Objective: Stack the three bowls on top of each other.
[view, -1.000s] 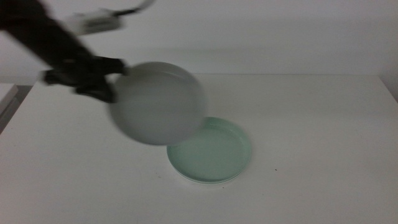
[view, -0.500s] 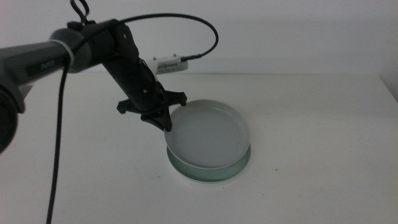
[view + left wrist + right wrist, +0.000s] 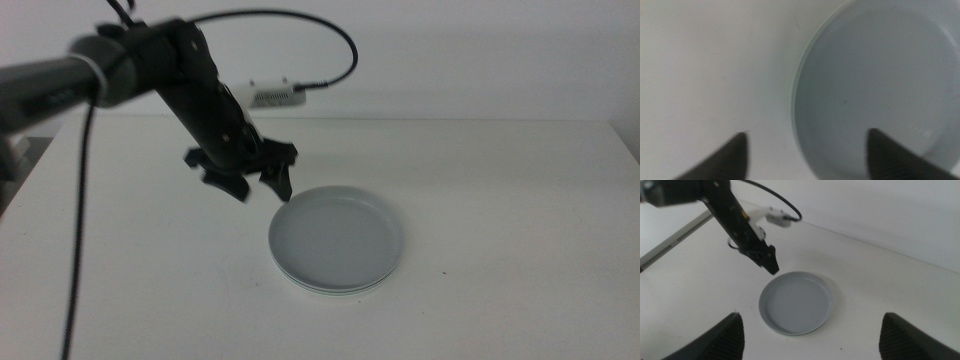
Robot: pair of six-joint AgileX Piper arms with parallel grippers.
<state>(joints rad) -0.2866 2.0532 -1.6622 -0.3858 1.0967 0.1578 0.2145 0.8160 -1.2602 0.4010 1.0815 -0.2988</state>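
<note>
1. The stack of bowls sits on the white desk [image 3: 500, 200]: the grey-blue bowl [image 3: 337, 236] rests on top, and a pale mint green bowl [image 3: 318, 288] shows only as a thin rim edge beneath it.
2. Whether the white bowl lies in the stack too, I cannot tell; no third bowl shows anywhere apart from the stack.
3. The left gripper [image 3: 262, 182] hovers just beside the stack, at its rim on the side toward the left arm, touching nothing. Its fingers are spread wide and empty; in the left wrist view they straddle the bowl's rim from above, one over the bare desk, one over the bowl's inside.
4. The right gripper [image 3: 810, 335] hangs well back from the stack, looking down on it, fingers spread wide and holding nothing.
5. The step in hand looks like the release after setting the grey-blue bowl down. It seems seated squarely on the one below.
6. The next move likely calls for lifting the left gripper clear of the stack without brushing the rim.
</note>
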